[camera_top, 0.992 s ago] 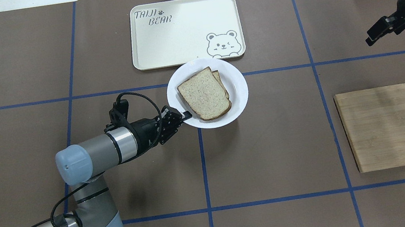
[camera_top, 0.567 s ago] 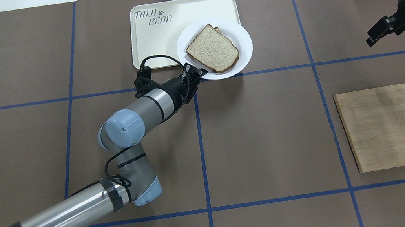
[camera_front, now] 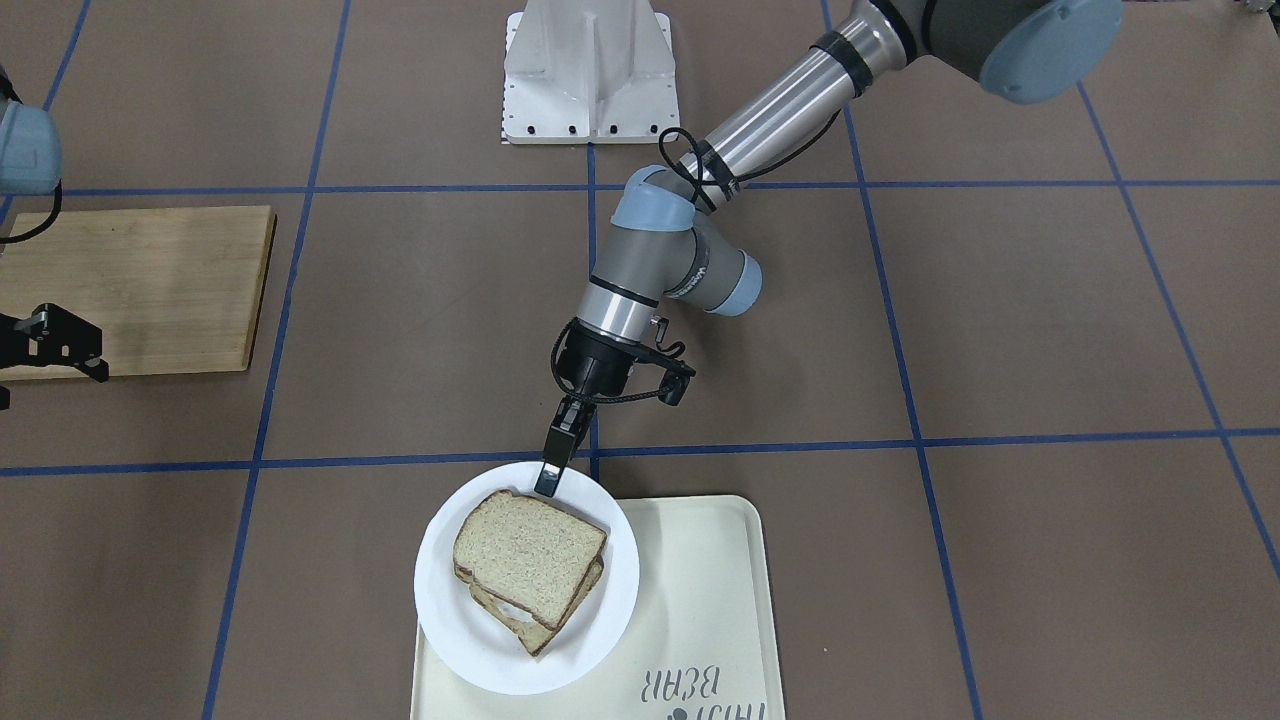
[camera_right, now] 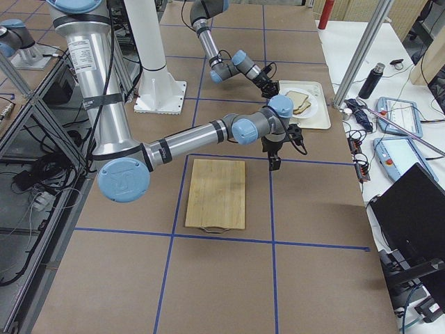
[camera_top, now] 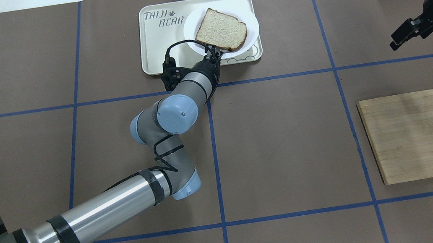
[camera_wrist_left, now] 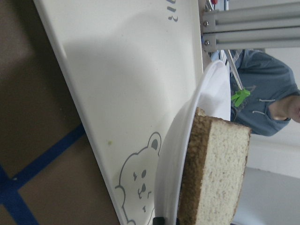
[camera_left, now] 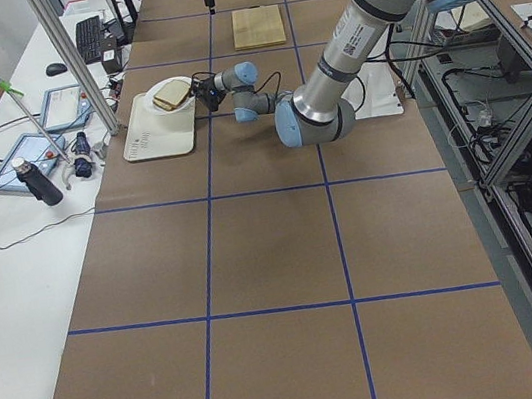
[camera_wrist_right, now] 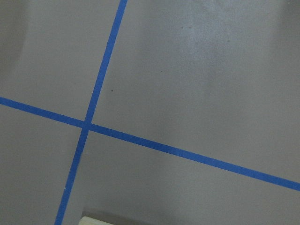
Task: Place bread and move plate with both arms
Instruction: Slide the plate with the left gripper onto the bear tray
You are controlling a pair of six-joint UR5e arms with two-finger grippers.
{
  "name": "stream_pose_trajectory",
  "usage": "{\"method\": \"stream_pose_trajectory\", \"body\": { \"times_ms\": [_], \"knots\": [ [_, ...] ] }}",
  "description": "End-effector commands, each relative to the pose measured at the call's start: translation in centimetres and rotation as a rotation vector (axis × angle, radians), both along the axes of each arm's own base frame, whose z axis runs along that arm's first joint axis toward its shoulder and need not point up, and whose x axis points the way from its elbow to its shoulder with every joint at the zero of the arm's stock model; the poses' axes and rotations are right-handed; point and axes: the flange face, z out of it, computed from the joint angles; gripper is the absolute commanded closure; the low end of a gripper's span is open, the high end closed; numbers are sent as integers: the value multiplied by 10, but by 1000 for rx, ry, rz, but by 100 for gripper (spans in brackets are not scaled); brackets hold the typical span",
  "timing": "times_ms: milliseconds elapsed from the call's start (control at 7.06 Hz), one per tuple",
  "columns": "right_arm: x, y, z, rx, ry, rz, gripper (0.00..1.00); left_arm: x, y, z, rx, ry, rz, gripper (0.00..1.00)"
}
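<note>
The plate point(camera_top: 189, 27) is over the tray's point(camera_top: 163, 44) right half, with the bread point(camera_top: 220, 29) on it. The left tool point(camera_top: 213, 52) meets the plate's rim at the tray's robot-side edge; a board point(camera_top: 426, 134) lies well right of the tray.

"taiji bear" lettering printed on cream tray point(camera_top: 155, 49)

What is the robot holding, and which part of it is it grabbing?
The left gripper holds the plate by its rim, on the robot's side.
</note>
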Motion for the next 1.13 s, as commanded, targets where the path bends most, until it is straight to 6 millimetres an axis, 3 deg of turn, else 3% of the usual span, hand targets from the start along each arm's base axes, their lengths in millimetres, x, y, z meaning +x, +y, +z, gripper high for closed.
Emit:
{"method": "stream_pose_trajectory", "body": {
  "times_ms": [0, 709, 850, 992],
  "knots": [
    [-2, 0, -2, 2, -1, -2, 0, 13, -12, -2, -64, 15, -65, 100],
    [-13, -1, -7, 10, -6, -20, 0, 27, -19, -18, -91, 15, -78, 100],
    [-13, 0, -8, 12, -6, -20, 0, 27, -19, -21, -90, 16, -78, 92],
    [-13, 0, -8, 12, -6, -20, 0, 27, -19, -22, -89, 17, -78, 2]
  ]
}}
